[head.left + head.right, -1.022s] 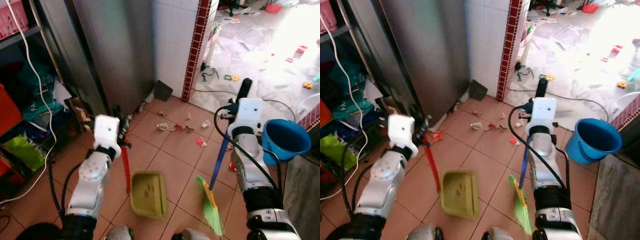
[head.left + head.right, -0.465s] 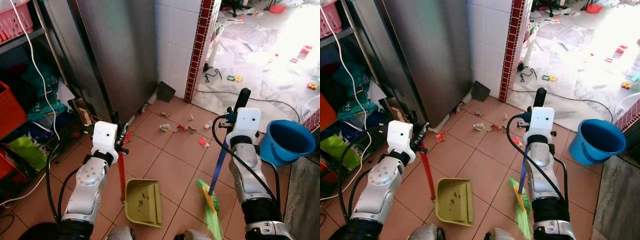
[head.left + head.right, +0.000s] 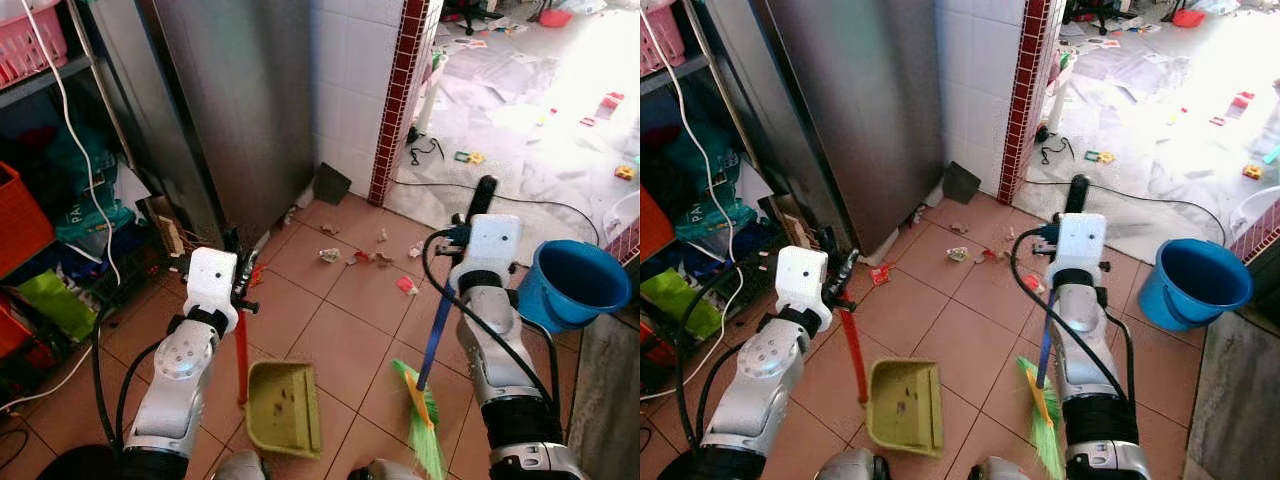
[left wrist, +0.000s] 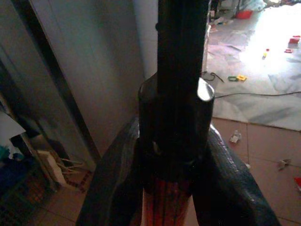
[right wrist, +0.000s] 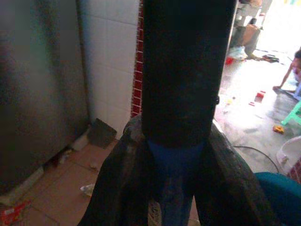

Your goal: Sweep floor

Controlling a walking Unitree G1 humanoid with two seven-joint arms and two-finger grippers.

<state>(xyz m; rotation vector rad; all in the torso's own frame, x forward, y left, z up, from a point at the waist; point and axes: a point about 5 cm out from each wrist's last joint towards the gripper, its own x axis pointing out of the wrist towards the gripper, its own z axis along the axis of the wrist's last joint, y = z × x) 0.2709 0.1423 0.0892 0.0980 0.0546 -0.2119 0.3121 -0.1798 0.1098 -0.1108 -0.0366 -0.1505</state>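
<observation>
Left tool [image 4: 165, 188]: clamped on red dustpan handle; dustpan [image 3: 284, 408] on floor tiles [image 3: 340, 340]. Right tool [image 5: 171, 188]: clamped on blue broom [image 3: 425, 420], bristles apparently touching floor. Litter [image 3: 365, 255] ahead, near wall.

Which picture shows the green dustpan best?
The right eye view: the whole green dustpan sits unhidden on the tiles. The left eye view shows it whole too, lower in the picture. The left wrist view shows just its red handle between the fingers.

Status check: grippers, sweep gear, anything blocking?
Left gripper shut on dustpan handle, pan on floor. Right gripper shut on broom handle, bristles down. Litter ahead by the wall, unswept. Blue bucket to the right, off the path.
</observation>
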